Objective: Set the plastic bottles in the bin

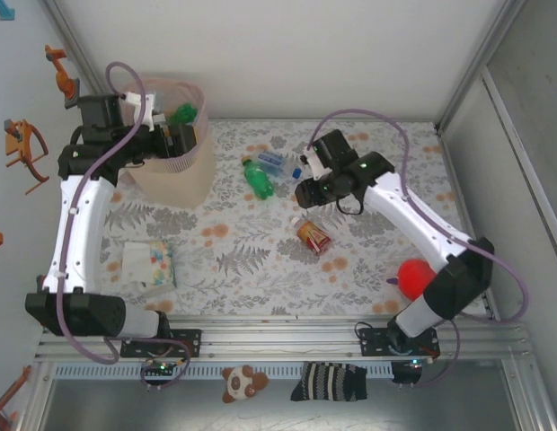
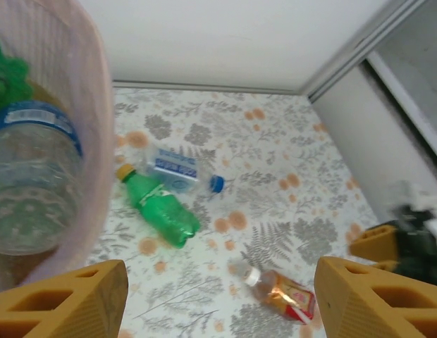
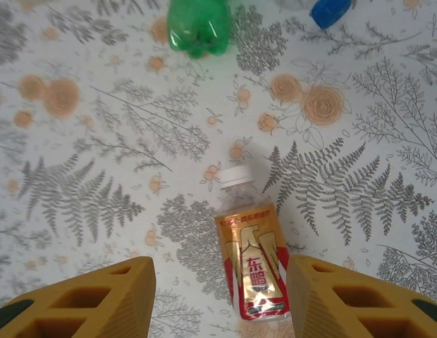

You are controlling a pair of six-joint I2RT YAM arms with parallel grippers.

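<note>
Left gripper (image 2: 222,271): I see its two yellow fingers standing wide apart, with nothing between them. It hangs over the mouth of the bin.
Bin: the tall pale pink translucent wastebasket (image 1: 166,180) stands at the far left of the flowered table (image 1: 260,269). Inside it I can see a clear plastic bottle with a blue label (image 2: 28,183) and something green above it.
Right gripper (image 3: 220,262): the fingers are apart and hold nothing. It hovers above the middle of the table.
Copper bottle: the small copper-coloured bottle with a white cap and red label (image 3: 250,264) lies on its side under the right gripper; I see no finger touching it.
Green bottle: the green plastic bottle with a yellow cap (image 1: 258,177) lies left of the right gripper.
Clear bottle: the clear bottle with a blue cap (image 1: 278,164) lies against the green one, on its far side.
Other things: a red plush toy (image 1: 415,277) at the near right, and a white box with coloured dots (image 1: 151,265) at the near left.
</note>
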